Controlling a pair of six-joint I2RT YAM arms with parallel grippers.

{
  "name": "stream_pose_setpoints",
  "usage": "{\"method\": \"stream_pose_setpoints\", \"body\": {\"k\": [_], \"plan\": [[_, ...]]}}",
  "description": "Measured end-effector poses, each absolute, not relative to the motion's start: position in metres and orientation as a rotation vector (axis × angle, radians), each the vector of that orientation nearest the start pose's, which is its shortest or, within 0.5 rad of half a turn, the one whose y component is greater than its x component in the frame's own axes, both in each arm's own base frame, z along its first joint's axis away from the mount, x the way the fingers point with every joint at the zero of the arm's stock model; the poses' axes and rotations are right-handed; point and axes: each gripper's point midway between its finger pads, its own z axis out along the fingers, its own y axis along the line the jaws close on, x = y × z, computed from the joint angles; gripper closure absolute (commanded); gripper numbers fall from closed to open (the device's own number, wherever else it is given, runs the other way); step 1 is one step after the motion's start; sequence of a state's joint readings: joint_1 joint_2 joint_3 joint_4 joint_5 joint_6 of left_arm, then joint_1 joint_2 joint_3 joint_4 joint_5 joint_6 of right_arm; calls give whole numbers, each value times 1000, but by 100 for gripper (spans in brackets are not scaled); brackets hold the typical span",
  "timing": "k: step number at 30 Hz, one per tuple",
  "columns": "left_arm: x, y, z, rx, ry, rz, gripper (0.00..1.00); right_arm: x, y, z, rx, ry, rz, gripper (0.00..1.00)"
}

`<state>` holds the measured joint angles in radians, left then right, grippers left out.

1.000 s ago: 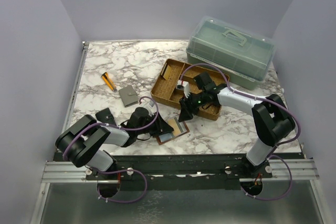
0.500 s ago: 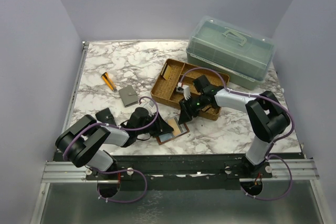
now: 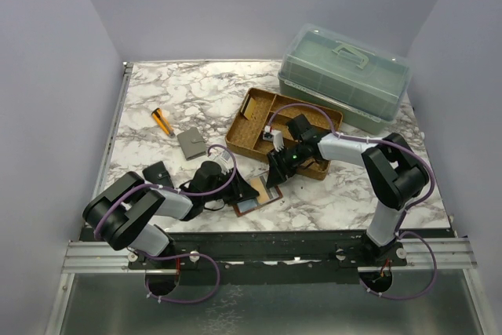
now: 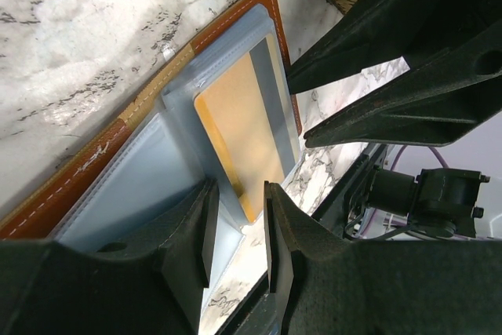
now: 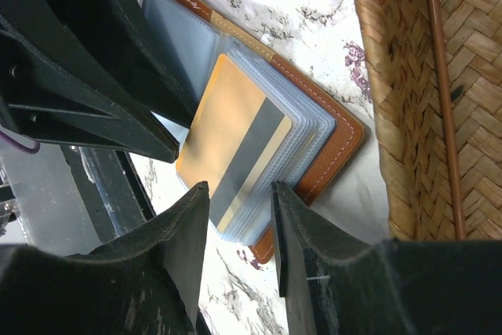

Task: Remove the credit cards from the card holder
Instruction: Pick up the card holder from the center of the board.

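1. Your left pincer (image 3: 239, 188) has kept its place at the near middle of the counter (image 3: 157, 100). Its jaws are only narrowly apart and clamp nothing. It sits low over the left, light-blue face of the card holder (image 3: 255, 200); you cannot tell whether it presses down.
2. The card holder lies open and flat just right of that pincer. An orange card (image 4: 235, 135) with a grey stripe sits in the top clear sleeve, not yet drawn out.
3. Your right pincer (image 3: 276, 173) has come down a little over the last second, beside the woven tray (image 3: 252, 119). It now hovers directly above the card, jaws moderately apart and empty.
4. The approach looks finished; gripping the card's edge is likely next.
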<state>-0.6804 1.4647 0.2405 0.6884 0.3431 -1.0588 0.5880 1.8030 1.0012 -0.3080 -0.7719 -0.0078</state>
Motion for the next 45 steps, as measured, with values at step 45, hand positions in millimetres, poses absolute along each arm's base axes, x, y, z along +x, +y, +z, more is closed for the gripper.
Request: {"method": "stream_pose_setpoints", "body": {"k": [45], "plan": [[189,-274,29,-237,2395,-1328,74,218,301,40,-927,2535,1296,62]]}}
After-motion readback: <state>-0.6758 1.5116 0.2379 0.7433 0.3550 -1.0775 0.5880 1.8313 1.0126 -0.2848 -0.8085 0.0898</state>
